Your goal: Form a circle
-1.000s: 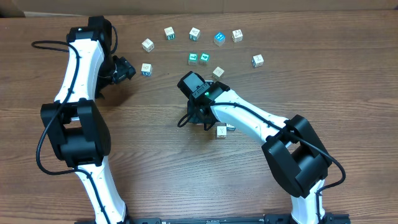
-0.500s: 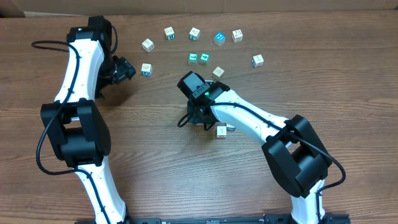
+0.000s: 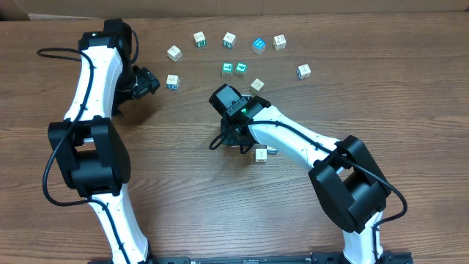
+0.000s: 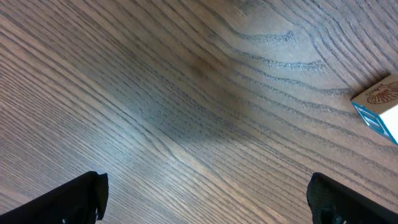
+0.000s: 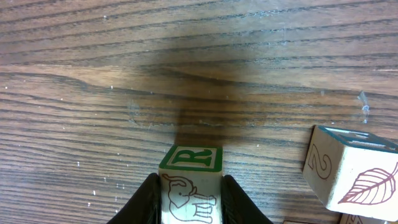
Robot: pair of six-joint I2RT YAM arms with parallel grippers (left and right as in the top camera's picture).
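R arm: bent, reaching left to desk (image 3: 183,191) centre | right end effector (image 5: 189,200) clamped on R-elephant cube (image 5: 189,177), leaf cube (image 5: 348,171) near its right | L arm: stretched far-left, left end effector (image 4: 208,200) apart, low over wood | other cubes (image 3: 229,39) in a loose arc, far side

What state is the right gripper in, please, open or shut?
The right gripper is shut on the R block; its fingers press against both its sides.

Overhead cam: high, straight down on wood table (image 3: 183,191), left arm (image 3: 95,81) & right arm (image 3: 293,139) whole. L wrist cam: v. close to tabletop; blue-edged block (image 4: 380,104) at rt edge also seen overhead. R wrist cam: close, down past own fingers (image 5: 144,200) at R block (image 5: 190,159); leaf block (image 5: 351,165) shared w/ overhead.
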